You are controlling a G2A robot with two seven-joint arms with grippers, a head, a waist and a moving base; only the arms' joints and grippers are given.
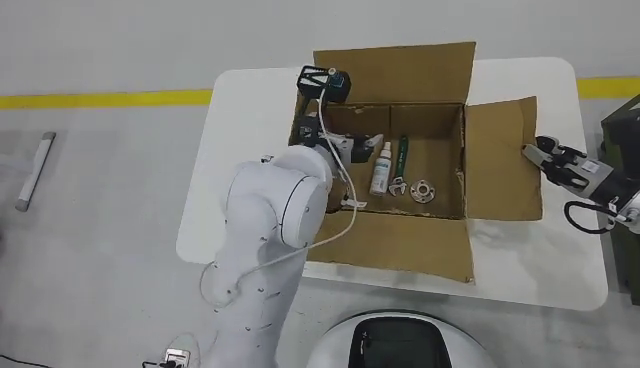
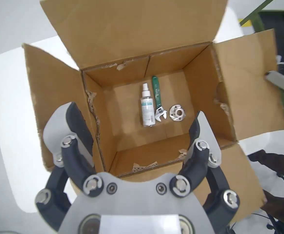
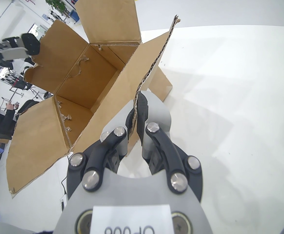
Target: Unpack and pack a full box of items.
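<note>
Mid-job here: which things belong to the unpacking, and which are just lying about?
Job: cardboard box, spray bottle, green wrench, metal flange, left gripper, right gripper.
Lying about: white table, grey tube on floor, green rack.

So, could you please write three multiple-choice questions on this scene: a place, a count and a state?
1. Where in the box does the wrench lie? A) between the bottle and the metal fitting B) on the bottle C) under the bottle
2. How many things lie in the box? A) one B) three C) five
3. How is the right gripper? A) open B) shut on the bottle C) shut on the box's side flap
Answers: 1 A, it lies mid-row; 2 B, bottle, wrench, fitting; 3 C, its fingers pinch the flap's edge.
</note>
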